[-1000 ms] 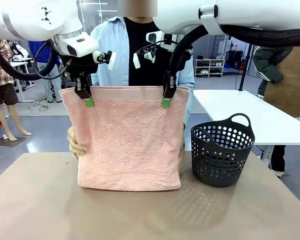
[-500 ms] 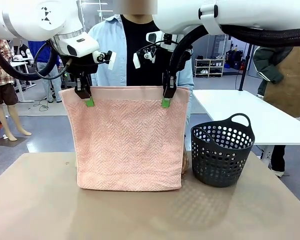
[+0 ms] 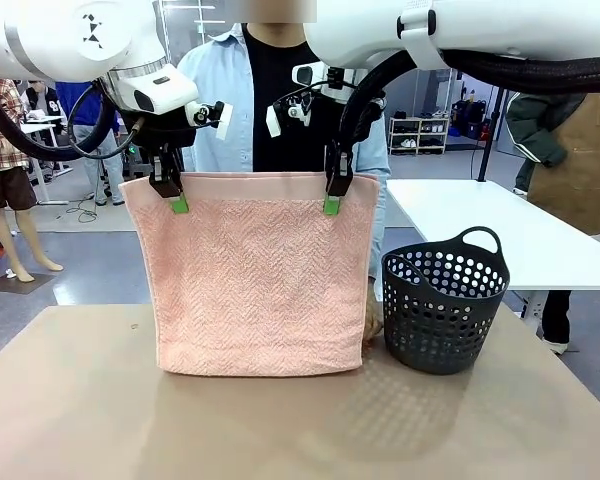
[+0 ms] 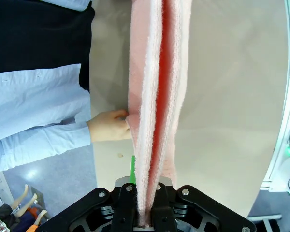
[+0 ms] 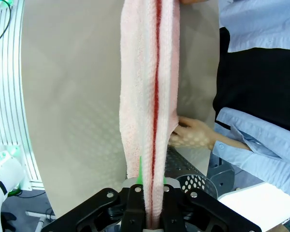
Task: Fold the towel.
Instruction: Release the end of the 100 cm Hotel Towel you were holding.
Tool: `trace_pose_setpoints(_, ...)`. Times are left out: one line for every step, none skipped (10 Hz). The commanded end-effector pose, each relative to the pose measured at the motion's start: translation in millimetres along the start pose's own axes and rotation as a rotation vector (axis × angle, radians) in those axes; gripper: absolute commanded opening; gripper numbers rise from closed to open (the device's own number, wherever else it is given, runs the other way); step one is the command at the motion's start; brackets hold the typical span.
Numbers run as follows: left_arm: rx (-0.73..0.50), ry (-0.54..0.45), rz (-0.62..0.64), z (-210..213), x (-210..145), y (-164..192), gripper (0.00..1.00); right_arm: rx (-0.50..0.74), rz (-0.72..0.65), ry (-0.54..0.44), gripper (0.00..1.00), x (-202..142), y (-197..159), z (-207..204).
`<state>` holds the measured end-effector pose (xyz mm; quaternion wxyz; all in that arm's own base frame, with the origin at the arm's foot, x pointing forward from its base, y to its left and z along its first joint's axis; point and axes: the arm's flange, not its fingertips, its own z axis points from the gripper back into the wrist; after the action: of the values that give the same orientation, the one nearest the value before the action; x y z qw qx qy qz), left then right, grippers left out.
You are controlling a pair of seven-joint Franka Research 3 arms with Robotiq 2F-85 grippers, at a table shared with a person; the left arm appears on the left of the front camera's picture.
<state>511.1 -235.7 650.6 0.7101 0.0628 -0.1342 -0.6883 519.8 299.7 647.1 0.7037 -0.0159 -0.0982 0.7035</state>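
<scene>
front view, entry by entry, from the tool outward.

1. left tool (image 3: 179, 204): jaws clamped on the top edge of the towel (image 3: 260, 290), near its upper left corner, green pad against the plain band.
2. right tool (image 3: 332, 205): clamped the same way near the upper right corner. both sit at about one height, so the edge between them runs level and taut.
3. towel: hangs doubled from my two tools. the wrist views show two layers pinched together in each grip. its lower end appears to meet the desk (image 3: 80, 400), in front of the person.
4. person's hand (image 3: 372, 325): at the towel's lower right edge, on the far side.
5. person's other hand (image 4: 108, 126): in the left wrist view, fingers touching the far layer.
6. basket (image 3: 445, 300): black, perforated, just beside the towel on my right, not touching it.

handling note, my judgement: the step in hand looks like laying the hung towel down for its next fold while the person steadies the bottom. to do it well i would:
- move both tools together at matched height and spacing, so the top edge neither sags nor skews
- carry that edge over so the corners land square
- let go only once the cloth is borne by the desk
- give the person's fingers and the basket's handle room on the right side
</scene>
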Motion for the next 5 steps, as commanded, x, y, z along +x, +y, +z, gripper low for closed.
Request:
trace_pose_setpoints(0.008, -0.004, 0.004, 2.7, -0.5, 2.2, 0.00, 0.002, 0.016, -0.008, 0.00, -1.9, 0.6, 2.0)
trace_pose_setpoints(0.008, -0.004, 0.004, 2.7, -0.5, 2.2, 0.00, 0.002, 0.016, -0.008, 0.00, -1.9, 0.6, 2.0)
trace_pose_setpoints(0.008, -0.004, 0.004, 2.7, -0.5, 2.2, 0.00, 0.002, 0.016, -0.008, 0.00, -1.9, 0.6, 2.0)
trace_pose_setpoints(0.008, -0.004, 0.004, 2.7, -0.5, 2.2, 0.00, 0.002, 0.016, -0.008, 0.00, -1.9, 0.6, 2.0)
trace_pose_setpoints(0.008, -0.004, 0.004, 2.7, -0.5, 2.2, 0.00, 0.002, 0.016, -0.008, 0.00, -1.9, 0.6, 2.0)
